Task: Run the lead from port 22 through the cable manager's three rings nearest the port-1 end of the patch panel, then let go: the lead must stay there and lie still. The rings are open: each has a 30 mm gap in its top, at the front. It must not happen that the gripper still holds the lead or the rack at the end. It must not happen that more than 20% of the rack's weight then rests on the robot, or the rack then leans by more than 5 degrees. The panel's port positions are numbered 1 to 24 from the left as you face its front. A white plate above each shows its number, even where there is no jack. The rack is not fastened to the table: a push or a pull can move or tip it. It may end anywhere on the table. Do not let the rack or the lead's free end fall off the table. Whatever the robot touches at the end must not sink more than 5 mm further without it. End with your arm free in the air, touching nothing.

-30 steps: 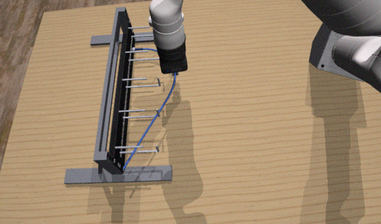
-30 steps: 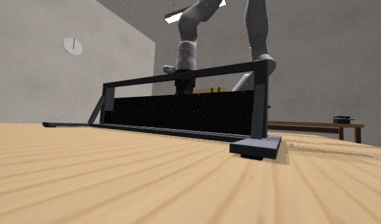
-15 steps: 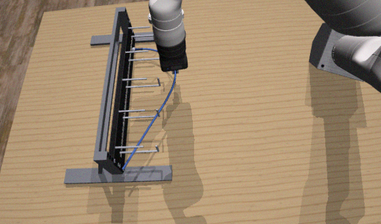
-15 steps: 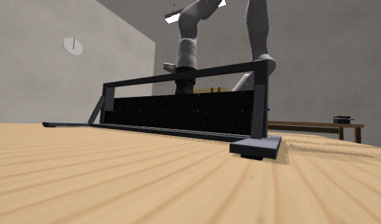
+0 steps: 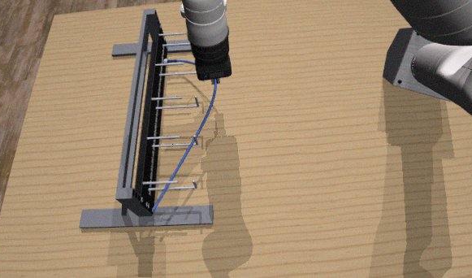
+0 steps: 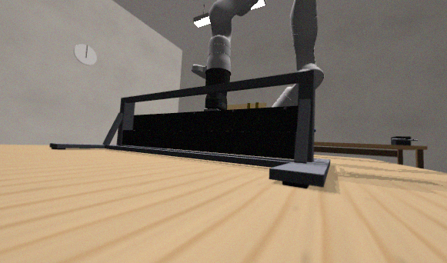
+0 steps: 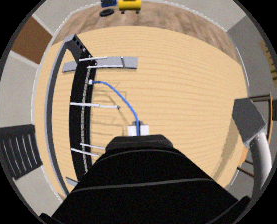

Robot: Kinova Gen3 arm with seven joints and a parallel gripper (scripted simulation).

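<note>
The grey rack (image 5: 131, 118) (image 6: 305, 115) stands on the table with its black patch panel (image 5: 148, 134) (image 6: 220, 132) and several open rings sticking out from its front. The blue lead (image 5: 200, 128) (image 7: 118, 96) leaves the panel's near end and passes the two nearest rings (image 5: 171, 188) (image 5: 175, 145). It rises to my gripper (image 5: 216, 81) (image 7: 137, 129) (image 6: 216, 108), which is shut on it. The gripper hangs in front of the far rings (image 5: 175, 73) (image 5: 177, 106). A further stretch of lead (image 5: 184, 62) curves from the gripper back to the panel beside the second ring from the far end.
The rack's flat feet (image 5: 147, 217) (image 5: 127, 49) (image 6: 301, 171) rest on the table (image 5: 313, 162). The table's left edge runs close behind the rack. The robot's base (image 5: 399, 61) sits at the right. A bench (image 6: 370, 147) stands beyond the table.
</note>
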